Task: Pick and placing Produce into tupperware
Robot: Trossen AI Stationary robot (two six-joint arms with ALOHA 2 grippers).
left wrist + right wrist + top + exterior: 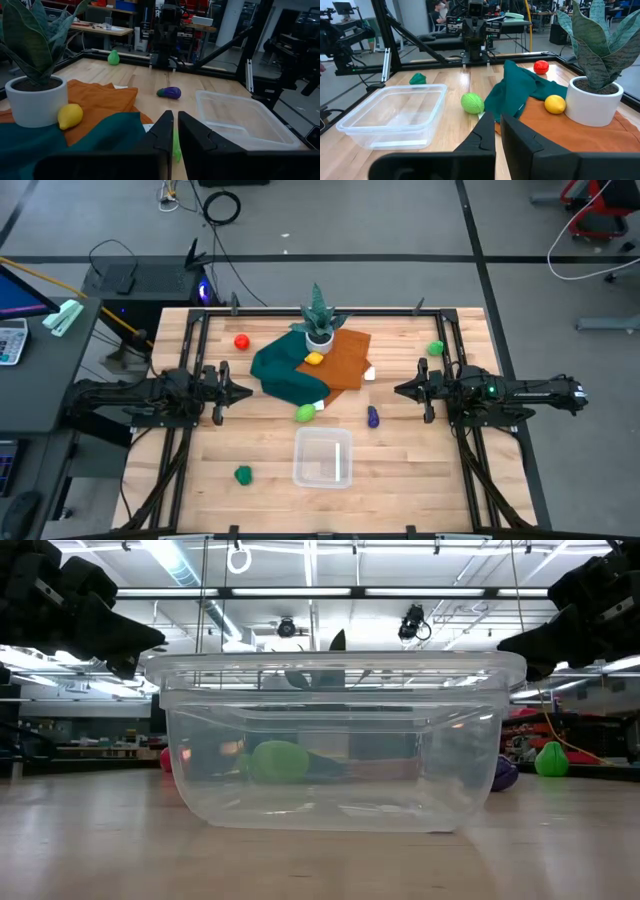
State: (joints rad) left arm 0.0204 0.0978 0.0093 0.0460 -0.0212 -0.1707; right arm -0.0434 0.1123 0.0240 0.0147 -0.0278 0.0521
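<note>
Fingers on both my arms are drawn nearly together with only a thin gap and hold nothing: my left gripper (243, 391) hangs at the table's left side, my right gripper (400, 389) at its right, facing each other across the cloths. From above I see the tupperware (322, 457), clear and rounded at the corners, sitting near the front middle of the table (420, 470) with nothing in it. Around it lie the produce: a red piece (241, 341) at the back left, a yellow one (314, 359) beside the plant (319, 320) on the orange cloth (345, 358), a round green one (304, 413) at the teal cloth (285, 375) edge, a purple one (373, 417), a green one (436, 348) at the back right, and another green (243, 474) at the front left. Only the table-level camera shows the round green piece through the tub's walls.
</note>
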